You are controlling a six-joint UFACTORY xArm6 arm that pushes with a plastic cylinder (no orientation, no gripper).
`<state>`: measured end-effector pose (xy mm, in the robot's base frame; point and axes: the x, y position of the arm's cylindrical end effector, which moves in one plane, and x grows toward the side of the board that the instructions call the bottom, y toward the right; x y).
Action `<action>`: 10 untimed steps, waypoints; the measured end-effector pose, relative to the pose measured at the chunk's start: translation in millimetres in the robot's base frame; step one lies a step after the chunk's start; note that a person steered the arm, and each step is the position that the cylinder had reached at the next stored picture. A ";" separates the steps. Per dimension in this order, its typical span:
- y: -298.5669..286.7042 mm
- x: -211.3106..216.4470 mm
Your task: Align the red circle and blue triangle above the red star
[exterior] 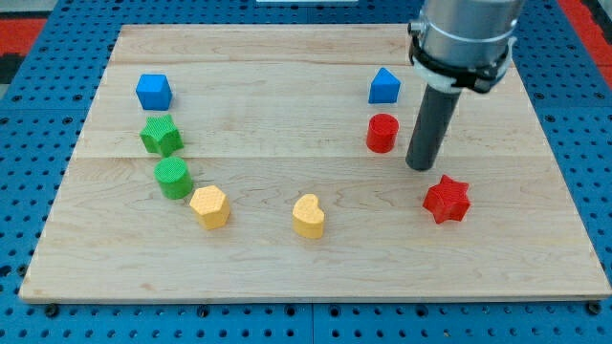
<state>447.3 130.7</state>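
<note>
The red circle (382, 132) stands right of the board's middle. The blue triangle (383, 86) stands just above it, a small gap between them. The red star (447, 199) lies lower and to the right of both. My tip (420, 165) is at the end of the dark rod, just right of the red circle and slightly below it, up and left of the red star. It touches no block that I can tell.
A blue cube (153, 91), a green star (161, 135) and a green circle (173, 178) line the left side. A yellow hexagon (208, 205) and a yellow heart (308, 215) lie lower middle. The wooden board (287, 277) ends at blue pegboard.
</note>
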 end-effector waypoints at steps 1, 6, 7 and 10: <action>9.6 14.4; -89.2 -48.9; -17.0 -46.2; 18.9 -40.6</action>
<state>406.7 149.6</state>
